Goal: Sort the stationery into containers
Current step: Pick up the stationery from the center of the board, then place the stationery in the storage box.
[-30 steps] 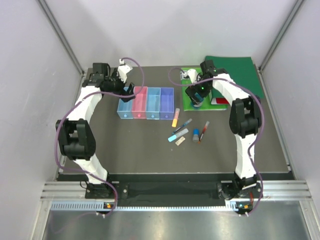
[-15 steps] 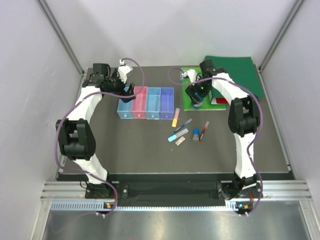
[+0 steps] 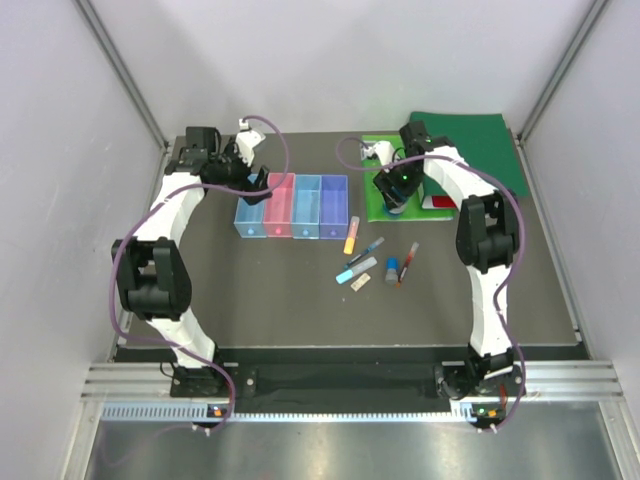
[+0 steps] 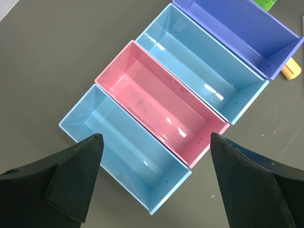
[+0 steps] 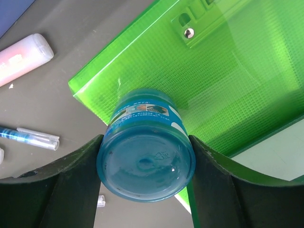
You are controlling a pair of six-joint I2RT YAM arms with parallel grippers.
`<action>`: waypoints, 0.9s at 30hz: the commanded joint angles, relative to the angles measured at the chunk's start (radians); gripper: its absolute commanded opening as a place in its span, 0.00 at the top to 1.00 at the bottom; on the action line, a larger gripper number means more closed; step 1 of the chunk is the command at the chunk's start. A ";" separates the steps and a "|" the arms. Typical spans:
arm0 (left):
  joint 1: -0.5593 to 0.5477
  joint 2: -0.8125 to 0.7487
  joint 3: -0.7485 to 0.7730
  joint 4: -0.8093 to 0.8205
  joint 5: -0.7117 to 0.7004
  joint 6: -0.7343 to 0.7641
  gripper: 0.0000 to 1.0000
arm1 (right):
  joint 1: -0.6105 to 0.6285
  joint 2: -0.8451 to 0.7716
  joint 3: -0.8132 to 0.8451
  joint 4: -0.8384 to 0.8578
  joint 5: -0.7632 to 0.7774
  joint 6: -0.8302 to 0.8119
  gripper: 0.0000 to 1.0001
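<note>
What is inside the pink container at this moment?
Nothing: the left wrist view shows the pink container with a bare floor from end to end, only light reflections on it. No part of its inside is covered there.

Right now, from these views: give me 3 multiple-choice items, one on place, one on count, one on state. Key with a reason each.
1. Where is the right gripper?
A. At the green folder
B. Over the pink bin
C. At the near table edge

2. How many bins stand in the row?
A. Three
B. Four
C. Five

3. What state is the right gripper in?
A. Open and empty
B. Shut on a pen
C. Shut on the blue jar

Key:
1. A: the right wrist view shows the folder's green mesh surface just behind the fingers.
2. B: the top view shows blue, pink, light blue and purple side by side.
3. C: both fingers press the jar's sides in the right wrist view.
</note>
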State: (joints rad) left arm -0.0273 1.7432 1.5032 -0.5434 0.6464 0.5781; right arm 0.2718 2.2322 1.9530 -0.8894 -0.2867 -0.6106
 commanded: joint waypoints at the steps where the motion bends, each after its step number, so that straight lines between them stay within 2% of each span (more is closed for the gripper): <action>1: -0.002 0.004 0.014 0.051 0.047 -0.026 0.01 | -0.002 -0.038 0.044 -0.040 -0.028 -0.012 1.00; 5: 0.000 0.048 0.058 0.057 0.120 -0.136 0.01 | 0.001 -0.118 0.046 0.001 -0.060 0.037 1.00; 8: 0.000 0.090 0.100 0.083 0.298 -0.246 0.01 | 0.007 -0.201 0.047 0.047 -0.084 0.093 1.00; 10: -0.002 0.117 0.104 0.159 0.424 -0.392 0.01 | 0.015 -0.235 0.046 0.078 -0.110 0.135 1.00; 11: -0.003 0.124 0.095 0.266 0.459 -0.450 0.01 | 0.017 -0.268 0.044 0.093 -0.138 0.152 1.00; 12: -0.008 0.133 0.089 0.320 0.488 -0.565 0.01 | 0.018 -0.285 0.038 0.108 -0.158 0.172 1.00; 14: -0.013 0.136 0.052 0.452 0.533 -0.679 0.01 | 0.018 -0.339 0.017 0.162 -0.227 0.222 1.00; 15: -0.019 0.137 0.037 0.596 0.541 -0.796 0.01 | 0.018 -0.357 0.008 0.182 -0.248 0.247 1.00; 17: -0.022 0.144 -0.006 0.763 0.584 -0.924 0.01 | 0.018 -0.402 -0.011 0.239 -0.337 0.310 1.00; 18: -0.031 0.153 -0.024 0.968 0.596 -1.077 0.01 | 0.018 -0.414 -0.015 0.259 -0.368 0.330 1.00; 20: -0.042 0.170 -0.047 1.150 0.621 -1.225 0.01 | 0.018 -0.443 -0.031 0.324 -0.460 0.402 1.00; 21: -0.057 0.193 -0.057 1.245 0.631 -1.364 0.01 | 0.018 -0.448 -0.031 0.345 -0.491 0.431 1.00; 22: -0.065 0.206 -0.055 1.408 0.641 -1.432 0.01 | 0.017 -0.450 -0.028 0.368 -0.520 0.495 1.00; 24: -0.086 0.232 -0.049 1.542 0.642 -1.578 0.01 | 0.018 -0.448 -0.023 0.440 -0.618 0.564 1.00; 26: -0.098 0.231 -0.049 1.600 0.636 -1.597 0.01 | 0.018 -0.441 -0.032 0.498 -0.717 0.688 1.00; 27: -0.114 0.234 -0.047 1.629 0.634 -1.626 0.01 | 0.018 -0.441 -0.046 0.592 -0.750 0.733 1.00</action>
State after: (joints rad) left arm -0.1024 1.9697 1.4582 0.6956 1.2312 -0.7692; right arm 0.2813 1.8042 1.9354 -0.5564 -0.7834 -0.1204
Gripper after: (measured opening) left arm 0.990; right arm 0.650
